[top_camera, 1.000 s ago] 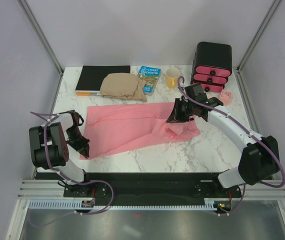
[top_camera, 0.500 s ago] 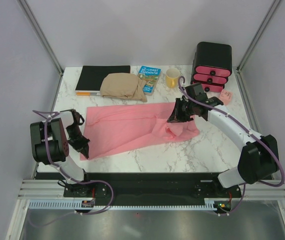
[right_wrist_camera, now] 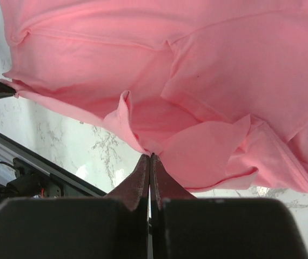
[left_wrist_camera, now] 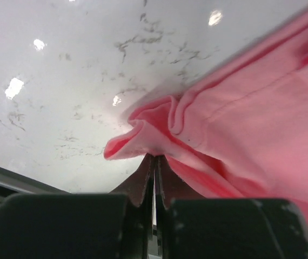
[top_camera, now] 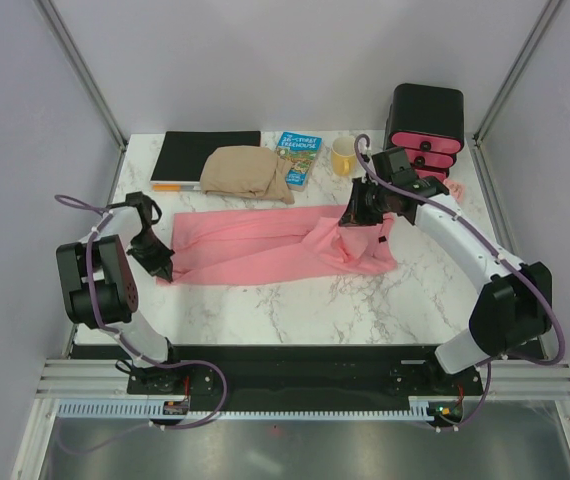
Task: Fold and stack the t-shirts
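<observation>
Both fingers (left_wrist_camera: 141,186) tight on t-shirt (top_camera: 260,246)

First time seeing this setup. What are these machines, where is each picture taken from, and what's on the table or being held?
Two robot arms are bolted at the near edge of the table. One picture looks down from above and behind them; the other two come from wrist cameras. A pink t-shirt lies spread on the table. The left claw is shut on its left corner, the right claw on a fold at its right end. Behind it sit a black folder, beige cloth, a book, a yellow mug and a drawer box.
</observation>
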